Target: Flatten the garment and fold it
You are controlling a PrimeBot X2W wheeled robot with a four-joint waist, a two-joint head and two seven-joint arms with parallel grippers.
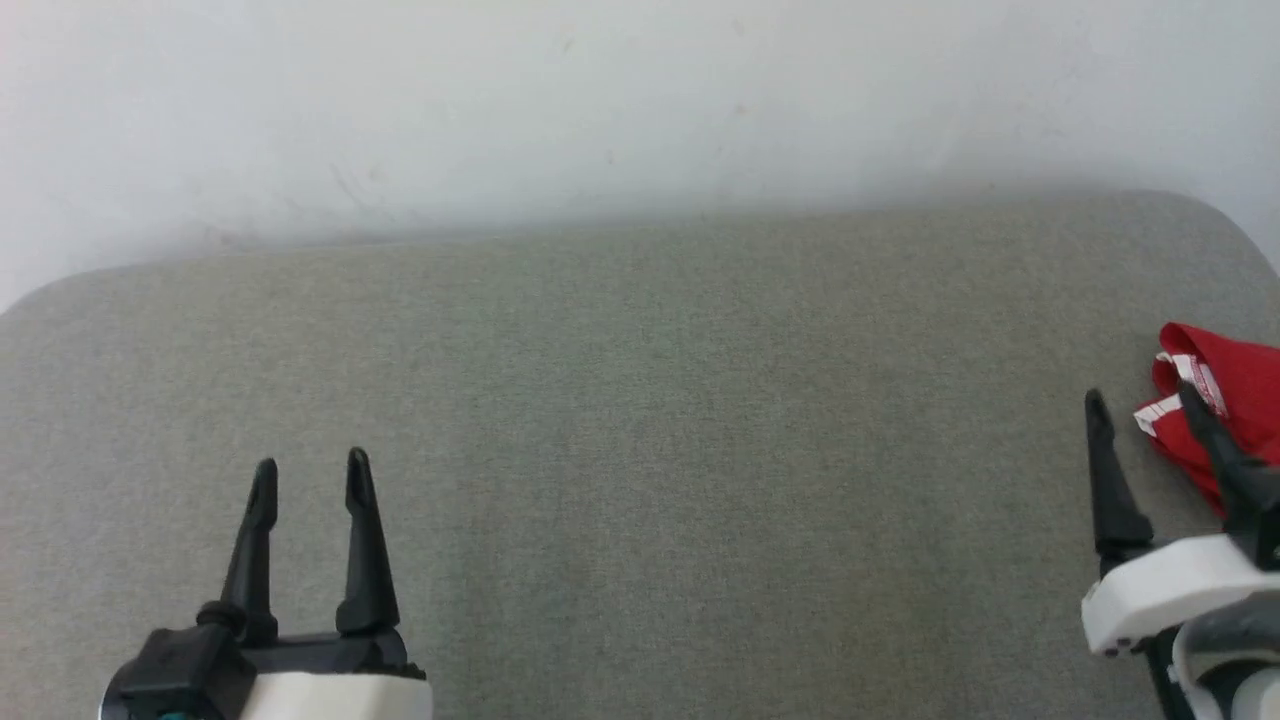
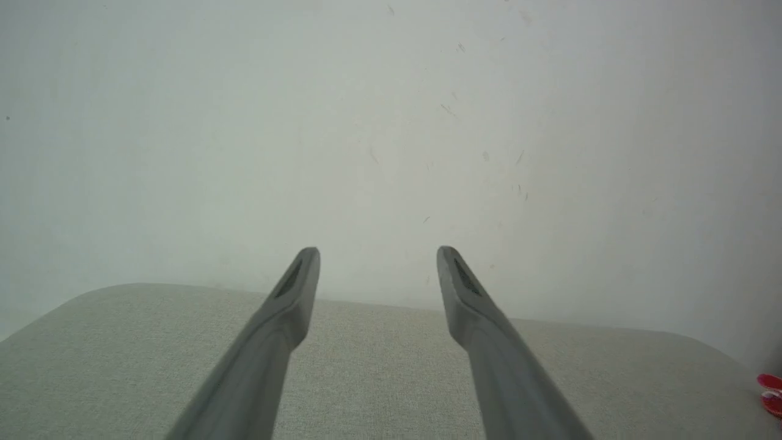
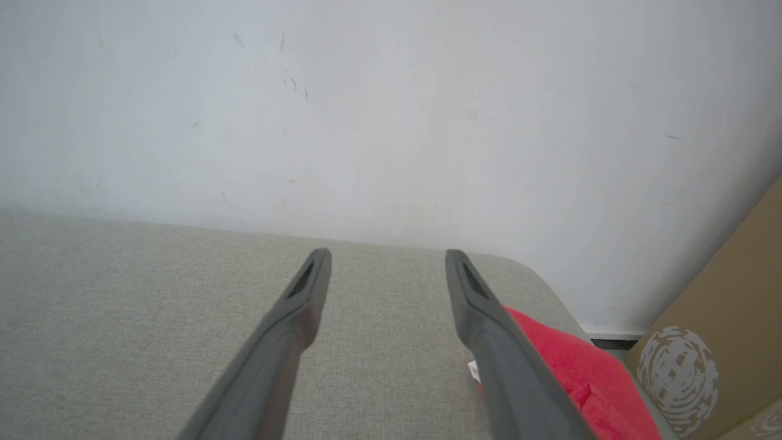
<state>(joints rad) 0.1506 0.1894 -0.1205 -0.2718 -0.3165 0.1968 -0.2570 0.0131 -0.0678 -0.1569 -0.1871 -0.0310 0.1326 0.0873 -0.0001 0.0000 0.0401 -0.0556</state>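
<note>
A pale wall (image 1: 640, 100), lightly scuffed, is taking up the upper part of the head view and is running behind everything else. Below it, a grey fabric pad (image 1: 640, 400) with rounded far corners is spanning the frame from left edge to right edge. A brown box (image 3: 721, 330) bearing a pale round print is standing at the lower right of the right wrist view, beyond the pad's corner. The garment (image 1: 1240, 385), red with white trim, is lying bunched at the right edge of the head view, on the pad near its right end, and is being cut off by the frame. In the right wrist view it is showing as a red mound at the lower right; in the left wrist view a red sliver is peeking in at the lower right edge. The right gripper (image 1: 1140, 393) is sitting at the lower right of the head view, jaws spread wide and holding nothing. One finger is overlapping the red cloth's near edge, and contact cannot be told. The left gripper (image 1: 311, 460) is sitting at the lower left, jaws likewise parted and empty, well apart from the garment.
</note>
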